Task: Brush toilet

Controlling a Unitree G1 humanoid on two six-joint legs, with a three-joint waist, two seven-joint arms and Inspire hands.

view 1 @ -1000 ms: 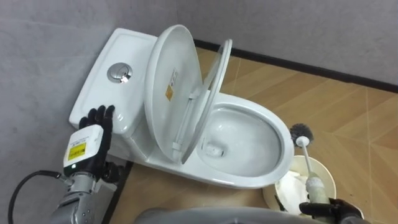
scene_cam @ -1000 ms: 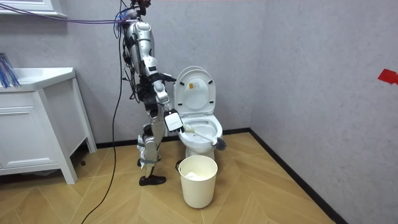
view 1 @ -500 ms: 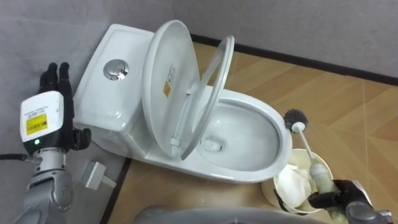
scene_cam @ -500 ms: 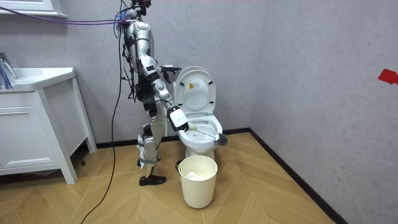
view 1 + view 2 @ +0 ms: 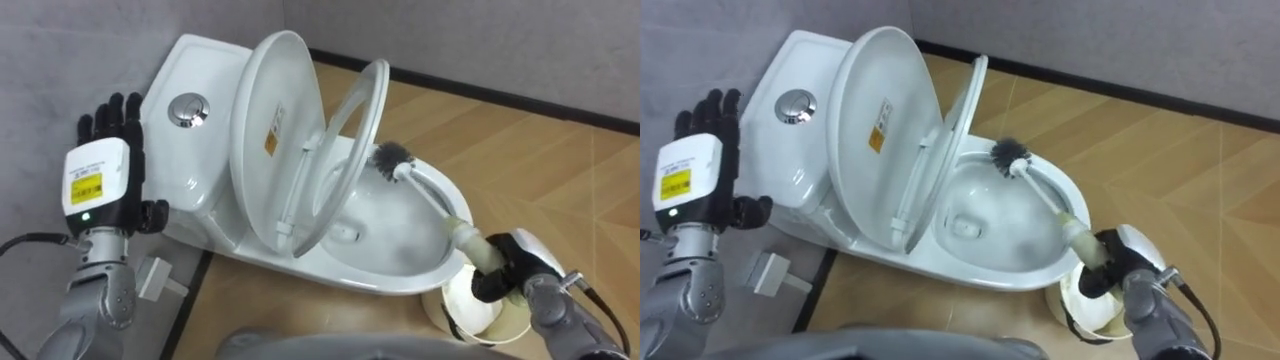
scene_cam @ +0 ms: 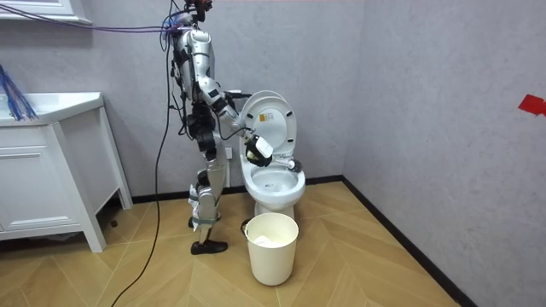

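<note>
Over the white ceramic toilet bowl (image 5: 385, 283), the white-handled toilet brush with dark bristles (image 5: 428, 197) reaches in with its head just beside the raised white seat ring (image 5: 358, 105); whether the bristles touch porcelain I cannot tell. The right hand (image 5: 508, 268) has its fingers curled round the brush's thick cream grip, above a cream plastic bin (image 5: 462, 308). The left hand (image 5: 105, 185) is raised beside the white cistern (image 5: 205, 70), fingers straight, holding nothing. Scrubbing looks barely begun; next, the bristles need lowering onto the inner wall and sweeping round under the rim. A yellow label (image 5: 271, 144) on the upright white lid (image 5: 265, 95) carries print too small to read.
</note>
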